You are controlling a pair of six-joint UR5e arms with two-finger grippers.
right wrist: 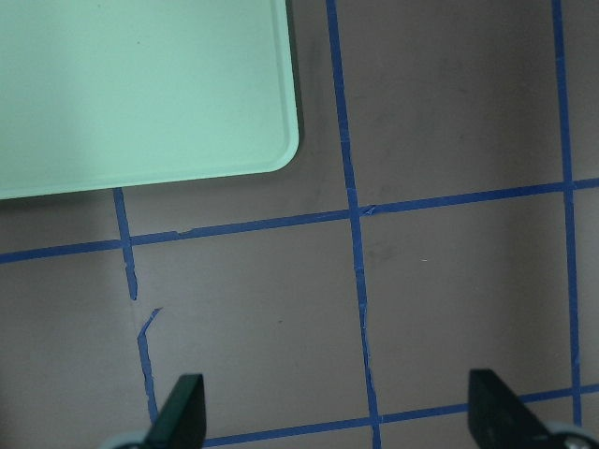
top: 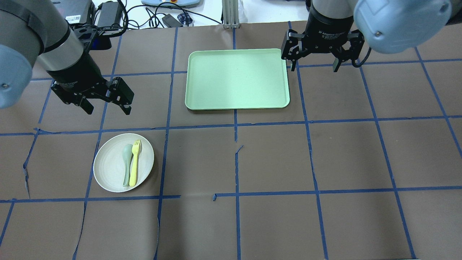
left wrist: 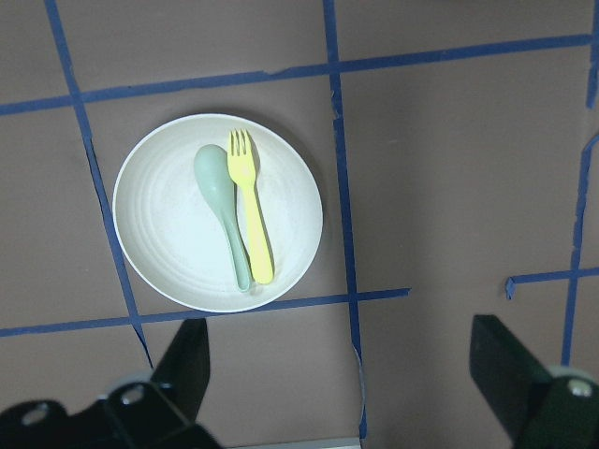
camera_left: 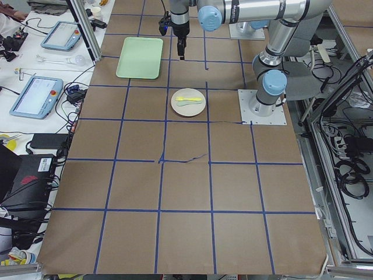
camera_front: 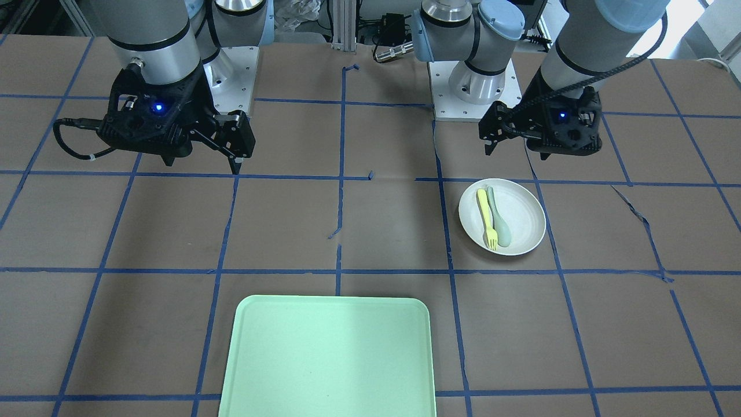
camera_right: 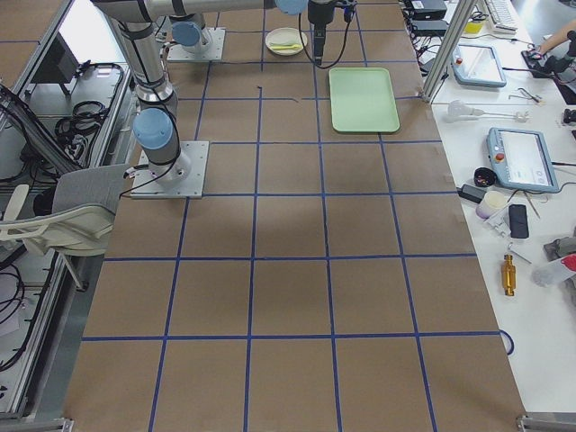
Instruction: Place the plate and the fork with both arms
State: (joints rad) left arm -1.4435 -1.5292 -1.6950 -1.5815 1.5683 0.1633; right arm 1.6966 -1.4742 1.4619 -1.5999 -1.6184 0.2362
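Observation:
The off-white plate (top: 110, 173) lies on the table's left side, and also shows in the front view (camera_front: 521, 211) and the left wrist view (left wrist: 164, 234). The pale-yellow fork (top: 134, 164) lies on it, tines pointing away from the robot, beside a grey-green spoon (top: 126, 160). The fork also shows in the left wrist view (left wrist: 251, 210). My left gripper (top: 107, 109) hangs open and empty above the table just beyond the plate. My right gripper (top: 314, 68) hangs open and empty off the tray's right edge.
A mint-green rectangular tray (top: 238, 79) lies at the table's far middle; its corner shows in the right wrist view (right wrist: 140, 84). Blue tape lines grid the brown table cover. Cables and devices lie past the far edge.

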